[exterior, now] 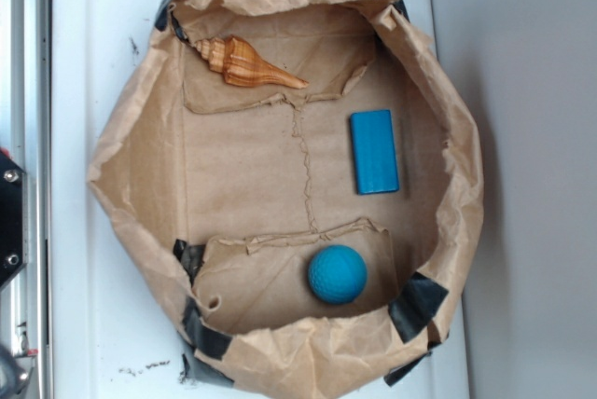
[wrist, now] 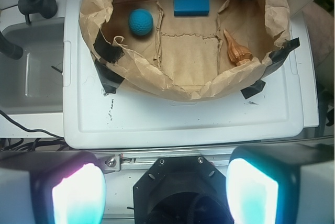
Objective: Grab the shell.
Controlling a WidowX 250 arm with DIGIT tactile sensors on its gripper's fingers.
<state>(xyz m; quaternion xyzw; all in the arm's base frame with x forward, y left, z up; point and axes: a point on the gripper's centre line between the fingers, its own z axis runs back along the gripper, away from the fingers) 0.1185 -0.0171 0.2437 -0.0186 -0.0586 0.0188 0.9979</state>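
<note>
The shell [exterior: 244,62], orange-tan with brown stripes and a long point, lies on the floor of a brown paper basket [exterior: 131,129], near its upper left wall. In the wrist view the shell [wrist: 236,50] rests by the basket's right wall, partly behind the paper rim. My gripper [wrist: 165,190] is open, its two glowing fingertips [wrist: 78,195] spread wide with nothing between them. It hangs well outside the basket, over the robot base, far from the shell. The gripper is out of the exterior view.
A flat blue block [exterior: 374,151] lies at the basket's right side and a blue dimpled ball [exterior: 337,274] at its lower middle. Black tape [exterior: 417,306] holds the crumpled paper walls. The basket stands on a white tray [exterior: 84,63]. A grey sink [wrist: 31,67] adjoins the tray.
</note>
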